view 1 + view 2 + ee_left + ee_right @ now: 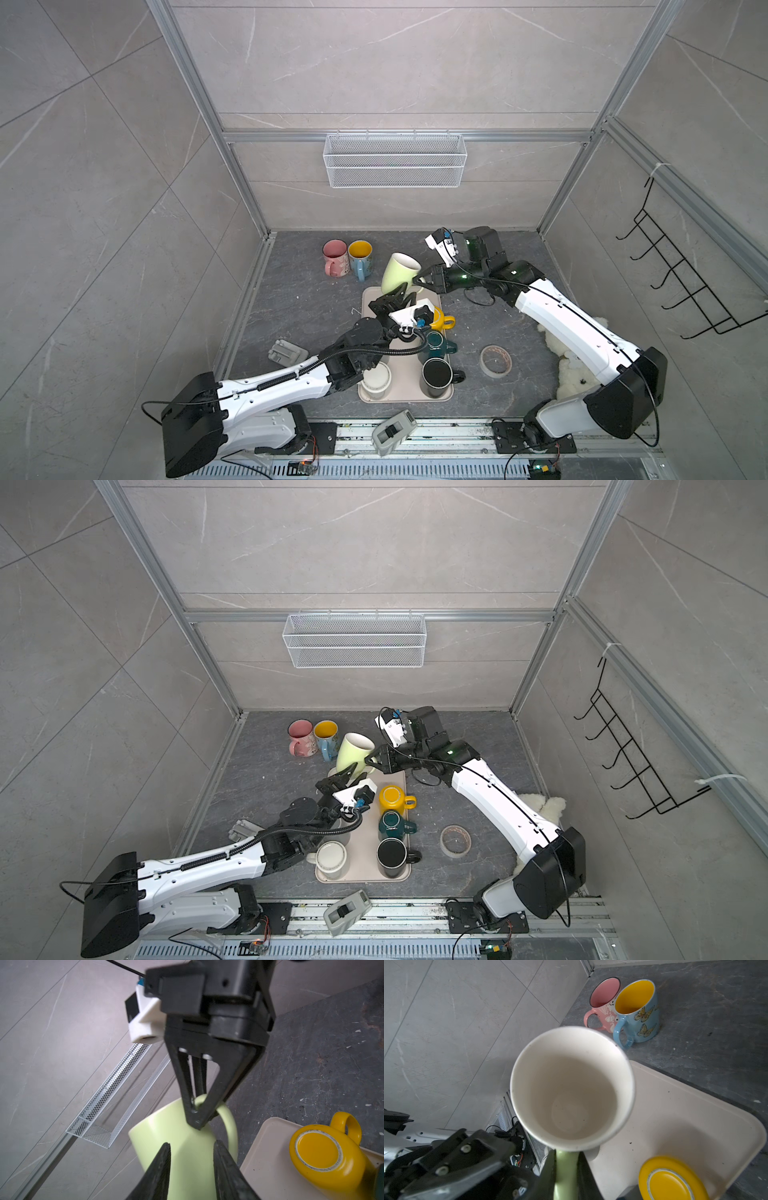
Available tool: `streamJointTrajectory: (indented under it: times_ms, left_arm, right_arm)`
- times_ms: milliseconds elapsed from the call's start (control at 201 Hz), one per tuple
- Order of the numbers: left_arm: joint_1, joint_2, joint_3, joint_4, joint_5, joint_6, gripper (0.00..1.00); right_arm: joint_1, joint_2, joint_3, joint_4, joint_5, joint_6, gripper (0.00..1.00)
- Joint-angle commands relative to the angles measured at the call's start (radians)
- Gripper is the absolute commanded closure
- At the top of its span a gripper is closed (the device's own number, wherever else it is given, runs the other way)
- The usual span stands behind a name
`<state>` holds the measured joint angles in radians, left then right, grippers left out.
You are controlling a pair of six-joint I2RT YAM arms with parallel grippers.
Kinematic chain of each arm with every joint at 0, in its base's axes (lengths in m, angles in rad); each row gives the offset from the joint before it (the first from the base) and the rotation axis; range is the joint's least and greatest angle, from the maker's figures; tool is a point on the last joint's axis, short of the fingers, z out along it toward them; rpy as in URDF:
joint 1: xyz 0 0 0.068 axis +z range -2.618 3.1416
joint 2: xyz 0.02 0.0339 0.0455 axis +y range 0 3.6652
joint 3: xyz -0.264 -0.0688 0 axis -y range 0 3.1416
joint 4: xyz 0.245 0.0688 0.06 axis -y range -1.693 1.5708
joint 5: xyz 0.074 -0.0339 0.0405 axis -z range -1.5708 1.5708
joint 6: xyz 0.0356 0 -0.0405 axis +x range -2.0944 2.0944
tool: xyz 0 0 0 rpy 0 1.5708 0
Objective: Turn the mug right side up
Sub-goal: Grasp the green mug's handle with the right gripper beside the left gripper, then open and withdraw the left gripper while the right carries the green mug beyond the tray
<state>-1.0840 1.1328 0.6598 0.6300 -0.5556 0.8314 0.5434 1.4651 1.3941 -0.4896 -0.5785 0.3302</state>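
tape roll (494,373) near white plush toy (571,376); wire basket (395,160) on wall.

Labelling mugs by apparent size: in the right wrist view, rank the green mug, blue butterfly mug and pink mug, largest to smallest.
1. green mug, by far, but it is nearest the camera, so true size is unsure.
2. blue butterfly mug.
3. pink mug, only slightly smaller-looking and partly hidden behind the blue one.

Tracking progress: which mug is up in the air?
The pale green mug, gripped by its handle in the right claw; the rest stand on the tray or table.
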Motion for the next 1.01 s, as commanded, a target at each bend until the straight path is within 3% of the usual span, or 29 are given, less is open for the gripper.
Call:
streamJointTrajectory:
  times_ms: [0,319,752,881,1001]
  left_arm:
    - [0.0,-0.049,0.018,0.036,-0.036,-0.063,0.59]
    - [0.001,-0.142,0.011,-0.111,-0.028,-0.187,0.54]
    - [0.012,-0.237,0.092,-0.422,-0.051,-0.54,0.41]
    - [0.051,-0.262,0.095,-0.491,-0.037,-0.655,0.37]
    - [0.135,-0.279,0.093,-0.564,0.058,-0.784,0.37]
  right_arm:
    - [0.0,-0.064,-0.002,0.106,0.065,0.037,1.0]
    - [-0.002,-0.036,0.011,0.169,0.207,0.071,1.0]
    - [0.001,0.24,0.247,0.115,0.303,0.026,1.0]
    - [0.009,0.319,0.316,0.098,0.339,0.008,1.0]
    - [0.019,0.392,0.38,0.077,0.365,-0.008,1.0]
